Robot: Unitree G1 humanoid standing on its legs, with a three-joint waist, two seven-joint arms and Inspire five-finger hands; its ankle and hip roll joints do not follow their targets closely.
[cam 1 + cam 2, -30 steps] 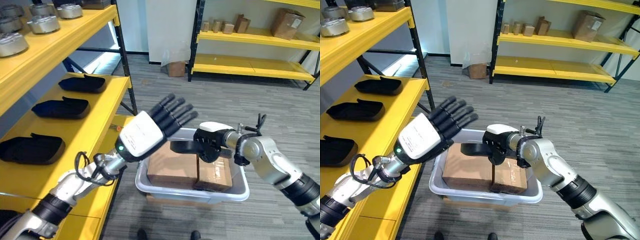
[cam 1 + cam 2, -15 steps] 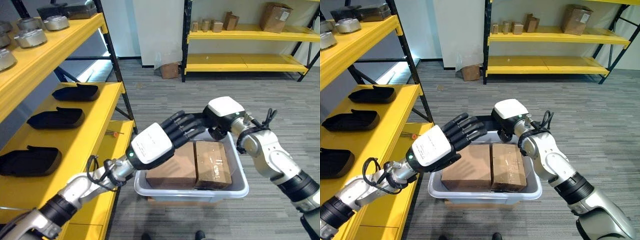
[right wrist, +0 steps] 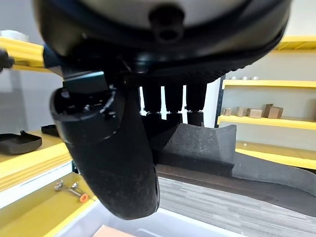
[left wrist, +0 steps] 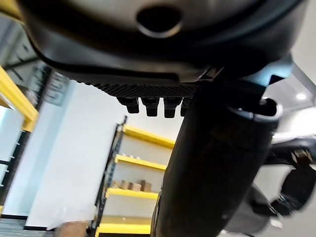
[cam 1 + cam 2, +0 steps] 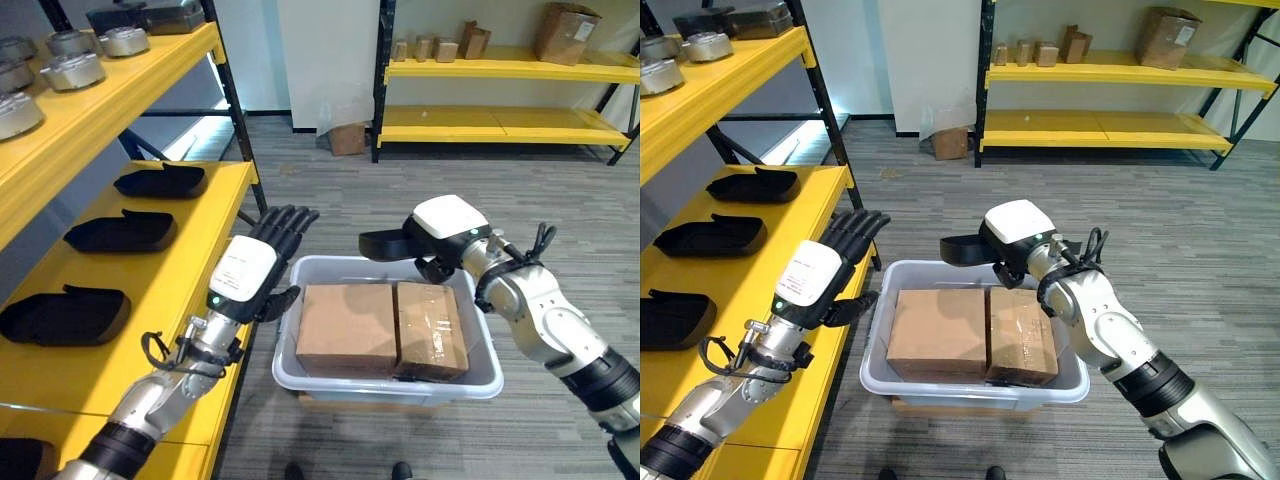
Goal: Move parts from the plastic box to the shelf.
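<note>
Yellow shelf (image 5: 190, 260) running along the left, carrying four black moulded parts (image 5: 125, 232) in a row. Left hand (image 5: 255, 268) hovering between shelf edge and plastic box (image 5: 385, 380), fingers straight and spread, holding nothing. Sitting inside the pale box, two cardboard cartons (image 5: 348, 328) side by side. Right hand (image 5: 440, 228) hanging above the box's far rim, fingers and thumb pinching one black part (image 5: 385, 243).

Yellow shelf (image 5: 150, 290) with black trays (image 5: 65, 313); pale grey plastic box (image 5: 385, 385) holding brown cartons (image 5: 345, 330); black part (image 5: 385, 243); grey striped floor (image 5: 330, 185)
</note>
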